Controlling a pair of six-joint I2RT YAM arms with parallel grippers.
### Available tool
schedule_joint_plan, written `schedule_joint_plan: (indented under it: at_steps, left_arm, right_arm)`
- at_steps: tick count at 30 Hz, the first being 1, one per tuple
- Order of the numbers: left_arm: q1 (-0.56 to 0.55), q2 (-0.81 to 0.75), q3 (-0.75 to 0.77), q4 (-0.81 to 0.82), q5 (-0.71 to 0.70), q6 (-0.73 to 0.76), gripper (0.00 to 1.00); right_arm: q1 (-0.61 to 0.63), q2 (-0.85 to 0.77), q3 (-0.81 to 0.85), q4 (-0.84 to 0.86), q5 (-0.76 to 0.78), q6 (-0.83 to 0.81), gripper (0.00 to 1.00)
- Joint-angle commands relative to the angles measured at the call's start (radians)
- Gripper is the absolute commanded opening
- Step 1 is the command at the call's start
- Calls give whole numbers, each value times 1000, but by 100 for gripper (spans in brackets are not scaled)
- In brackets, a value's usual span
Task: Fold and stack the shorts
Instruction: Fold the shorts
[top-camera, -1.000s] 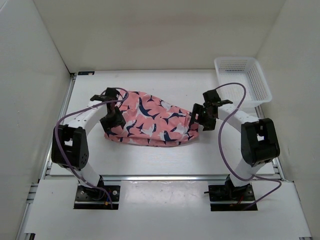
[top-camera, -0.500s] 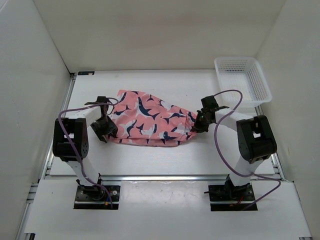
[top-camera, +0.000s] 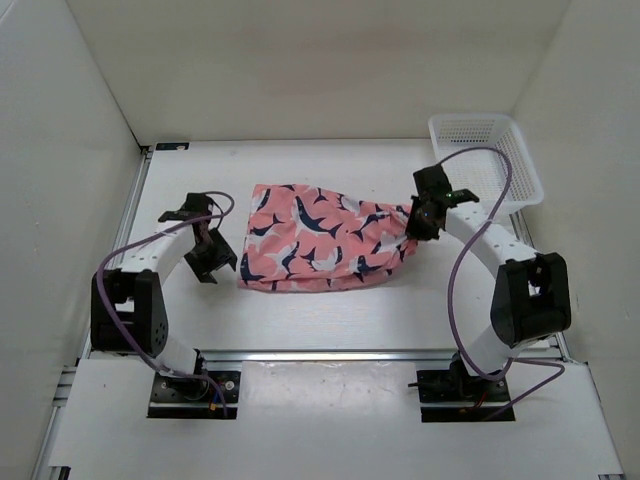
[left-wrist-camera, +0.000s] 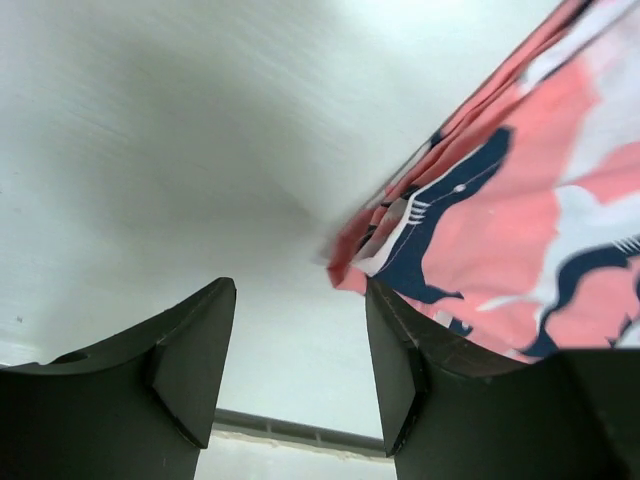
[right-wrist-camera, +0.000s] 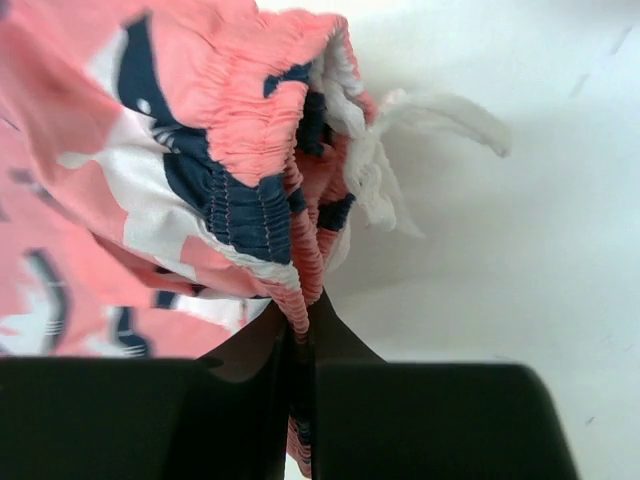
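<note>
The shorts (top-camera: 325, 238) lie rumpled mid-counter (top-camera: 330, 320), light, limp and likely to slump, so the gathered elastic waistband (right-wrist-camera: 250, 170) that the right gripper (top-camera: 420, 222) pinches looks the surest hold, while the left gripper (top-camera: 212, 262) stands spread, empty, just beside their opposite edge.

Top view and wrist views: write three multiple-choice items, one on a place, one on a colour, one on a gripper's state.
1. Where is the white basket? A. far right corner B. between the arms C. near left edge
2. Ground colour of the shorts? A. green B. salmon pink C. yellow
3. The right gripper is: A. open B. out of view C. shut on the shorts
Answers: 1 A, it stands at the back right; 2 B, pink under navy-and-white sharks; 3 C, the waistband is pinched between its jaws.
</note>
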Motion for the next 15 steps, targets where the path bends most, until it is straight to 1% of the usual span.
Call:
schedule_joint_plan:
  at_steps: [1, 3, 5, 6, 7, 9, 10, 12, 13, 14, 15]
  left_arm:
    - [-5, -85, 98, -1, 20, 19, 66]
    - [-5, -24, 174, -10, 20, 28, 64]
    - [-14, 32, 223, -10, 20, 28, 63]
    - [-14, 60, 246, -10, 20, 28, 63]
    - [-27, 117, 293, -1, 20, 28, 62]
    - [-39, 181, 346, -1, 34, 19, 60]
    - [-48, 210, 370, 9, 34, 19, 58]
    - [-57, 285, 438, 20, 69, 19, 46]
    - [-69, 308, 458, 20, 82, 19, 40]
    - [-83, 351, 496, 20, 105, 28, 32]
    - [-83, 371, 513, 29, 117, 28, 18]
  right_arm:
    - [-15, -12, 184, -82, 92, -122, 0]
    - [11, 20, 282, -125, 102, -155, 0]
    - [40, 43, 333, -146, 132, -165, 0]
    - [40, 66, 376, -157, 132, -165, 0]
    - [55, 75, 398, -169, 132, -165, 0]
    - [81, 104, 435, -180, 132, -165, 0]
    - [91, 118, 479, -192, 132, -165, 0]
    - [124, 164, 533, -214, 132, -165, 0]
    - [150, 182, 592, -241, 132, -165, 0]
    - [166, 201, 620, -254, 147, -165, 0]
    - [180, 236, 645, -254, 171, -165, 0]
